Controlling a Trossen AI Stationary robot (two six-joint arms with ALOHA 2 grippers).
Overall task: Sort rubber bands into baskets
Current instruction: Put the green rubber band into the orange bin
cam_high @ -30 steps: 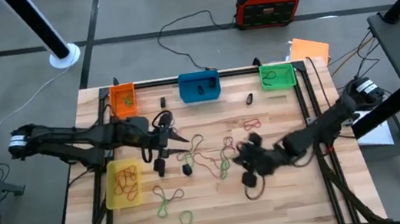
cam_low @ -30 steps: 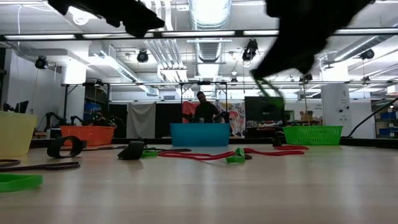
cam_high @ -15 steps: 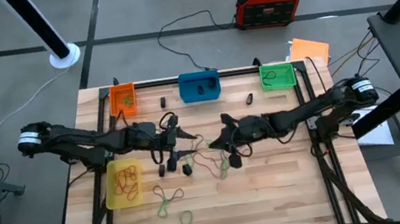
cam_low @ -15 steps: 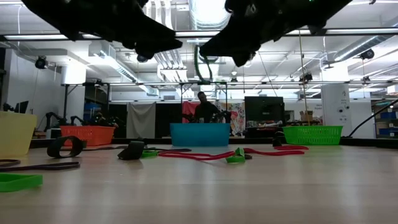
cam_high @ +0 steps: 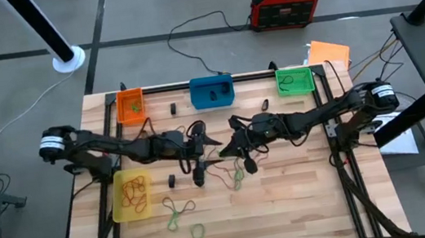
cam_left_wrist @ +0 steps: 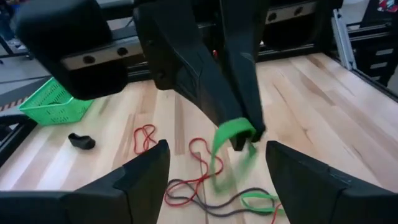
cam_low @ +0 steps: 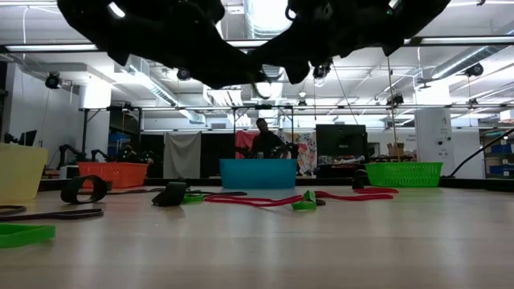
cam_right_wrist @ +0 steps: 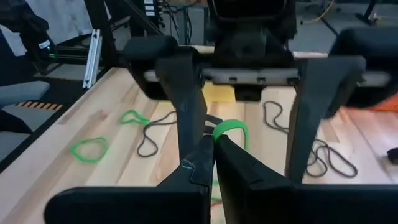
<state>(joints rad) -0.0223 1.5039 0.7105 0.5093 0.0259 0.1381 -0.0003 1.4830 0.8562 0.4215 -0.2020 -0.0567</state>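
Observation:
Over the table's middle, my right gripper [cam_high: 231, 144] is shut on a green rubber band [cam_left_wrist: 231, 134]. My left gripper [cam_high: 208, 144] faces it from the left, open. Its two fingers [cam_right_wrist: 186, 93] stand on either side of the right fingertips and the band, touching neither. More rubber bands, red, dark and green [cam_high: 227, 166], lie in a tangle on the wood below. Two green ones [cam_high: 177, 215] lie nearer the front. The baskets stand orange [cam_high: 130, 105], blue [cam_high: 211, 91] and green [cam_high: 295, 80] along the far edge, and yellow [cam_high: 131, 194] at the left. My right gripper pinches the green band between its two fingertips. A short loop [cam_right_wrist: 230, 129] sticks up past the tips, and the rest [cam_left_wrist: 225, 168] hangs slack below them. The fingers come almost level from the table's right. Whether the lower end reaches the table, I cannot tell.
Small black pieces [cam_high: 172, 108] lie between the baskets, and one [cam_high: 199, 179] sits under the left gripper. A red-and-black power box [cam_high: 284, 3] stands on the floor beyond the far edge. A person [cam_low: 263, 138] shows far behind the table.
My right gripper has swung from the table's right half toward its middle and far side. It has tipped from pointing down to almost level, carrying the green band up. My left gripper has moved right and down toward it, until its fingers flank the band.

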